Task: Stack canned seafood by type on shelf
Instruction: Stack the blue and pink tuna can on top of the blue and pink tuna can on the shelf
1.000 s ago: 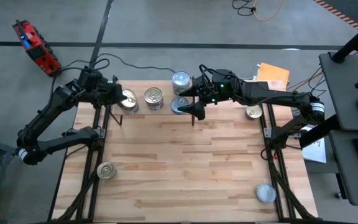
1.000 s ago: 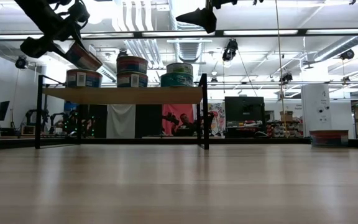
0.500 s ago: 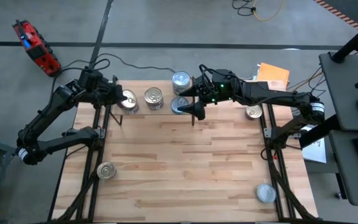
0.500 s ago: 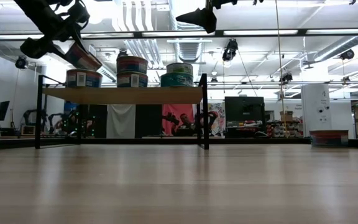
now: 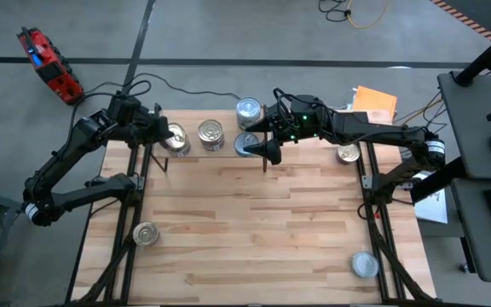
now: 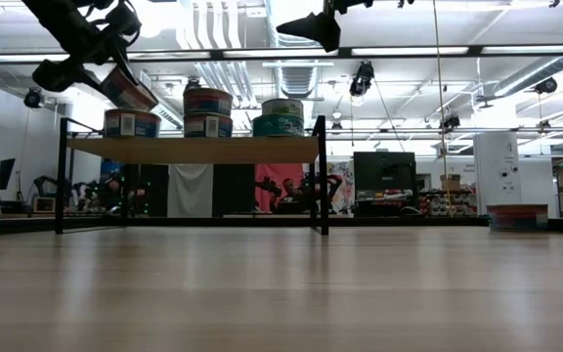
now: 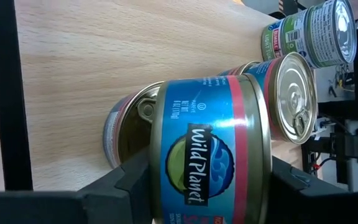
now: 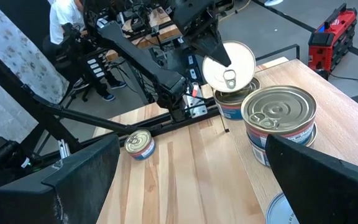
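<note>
The shelf [image 6: 194, 150] stands at the table's far edge. On it are a single tin [image 6: 131, 123] at its left end, a two-tin blue stack [image 6: 208, 112] in the middle and a two-tin teal stack [image 6: 281, 117] with one more teal tin in front of it at its right end. My left gripper [image 5: 167, 136] is shut on a blue "Wild Planet" tin [image 7: 210, 155] with a golden lid, tilted just above the single tin [image 7: 129, 130]. My right gripper [image 5: 267, 141] hangs open above the shelf's right end, touching nothing. My left gripper pinches the blue tin by its lid and base, one finger [image 7: 132, 183] on each, coming from the table's left and above. The tin is lifted and tilted, its lid [image 8: 229, 65] facing toward the right arm. Whether its lower rim touches the tin beneath, I cannot tell.
Loose tins lie on the tabletop: a golden-lidded one [image 5: 146, 233] near left, a silver-lidded one [image 5: 365, 264] near right, another golden one [image 5: 348, 153] by the right edge. The middle of the table is bare wood. A person sits beyond the table [image 8: 64, 25].
</note>
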Controlling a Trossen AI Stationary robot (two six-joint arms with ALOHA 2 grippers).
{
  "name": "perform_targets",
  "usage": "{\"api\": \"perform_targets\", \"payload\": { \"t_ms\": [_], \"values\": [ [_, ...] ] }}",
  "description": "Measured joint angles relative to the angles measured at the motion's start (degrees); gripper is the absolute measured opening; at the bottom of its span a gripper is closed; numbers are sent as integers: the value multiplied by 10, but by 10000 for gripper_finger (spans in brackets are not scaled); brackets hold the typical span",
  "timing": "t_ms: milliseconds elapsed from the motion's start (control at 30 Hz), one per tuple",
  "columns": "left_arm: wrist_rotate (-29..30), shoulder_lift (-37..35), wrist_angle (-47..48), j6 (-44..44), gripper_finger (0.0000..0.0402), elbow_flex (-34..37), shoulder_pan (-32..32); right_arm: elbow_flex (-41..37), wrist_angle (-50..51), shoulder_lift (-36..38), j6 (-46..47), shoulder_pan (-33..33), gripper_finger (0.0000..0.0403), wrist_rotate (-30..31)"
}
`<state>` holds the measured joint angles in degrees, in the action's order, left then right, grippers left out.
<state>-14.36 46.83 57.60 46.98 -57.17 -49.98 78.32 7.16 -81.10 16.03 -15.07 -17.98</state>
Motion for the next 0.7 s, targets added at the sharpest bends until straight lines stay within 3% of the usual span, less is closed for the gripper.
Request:
{"api": "perform_targets", "payload": {
  "t_ms": [700],
  "values": [
    [20,1,5,0,236,0,0,0,-2,0,0,-4,394,0]
  ]
}}
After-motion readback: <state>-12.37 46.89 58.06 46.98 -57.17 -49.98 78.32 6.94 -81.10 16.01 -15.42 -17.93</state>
